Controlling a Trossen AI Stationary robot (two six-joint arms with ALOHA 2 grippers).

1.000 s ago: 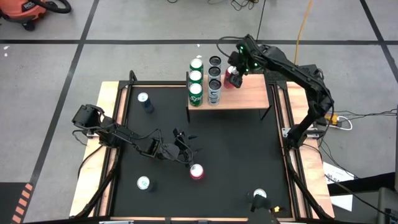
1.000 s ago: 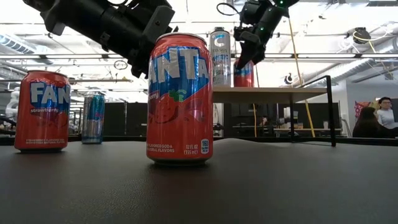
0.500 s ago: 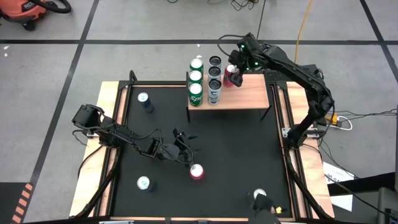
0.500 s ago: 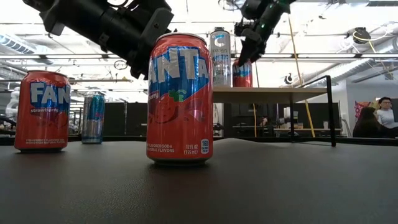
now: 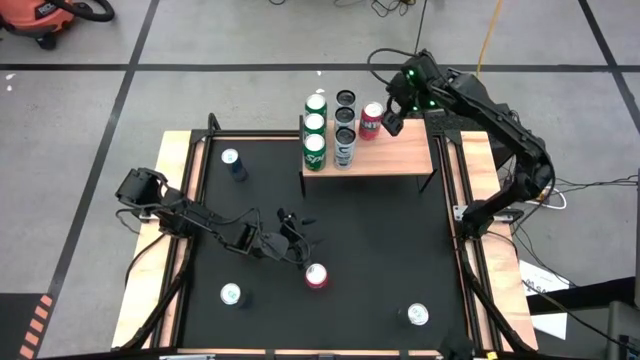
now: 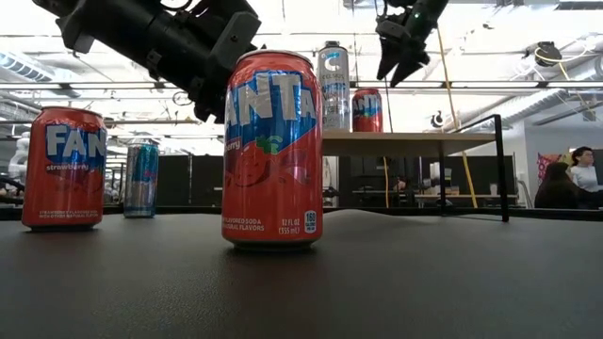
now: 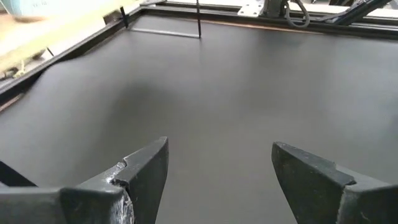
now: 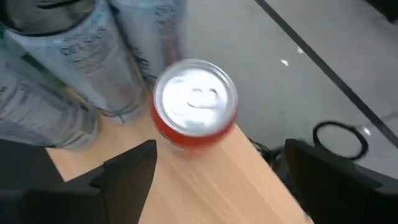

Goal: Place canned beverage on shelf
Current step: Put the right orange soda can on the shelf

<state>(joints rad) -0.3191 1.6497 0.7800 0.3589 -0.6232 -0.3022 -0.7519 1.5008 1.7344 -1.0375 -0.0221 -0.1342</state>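
Note:
The light-wood shelf (image 5: 400,152) stands at the mat's far side. On its top a red canned beverage (image 5: 371,120) stands upright beside rows of green cans (image 5: 315,128) and dark silver cans (image 5: 345,128). My right gripper (image 5: 392,118) hovers open above and to the right of the red can (image 8: 195,102), clear of it (image 6: 400,58). My left gripper (image 5: 300,232) hangs open low over the black mat, just far-left of a red Fanta can (image 5: 317,275) that stands on its base; nothing lies between its fingers (image 7: 217,168).
Three more cans stand on the mat: a blue one (image 5: 232,160) at far left, one (image 5: 231,294) at near left, one (image 5: 417,314) at near right. The shelf's right half is bare wood. People sit in the room beyond the table (image 6: 575,174).
My right gripper has let go of the red can on the shelf, risen above it and drawn back toward the table's right edge. The can stays upright on the shelf top.

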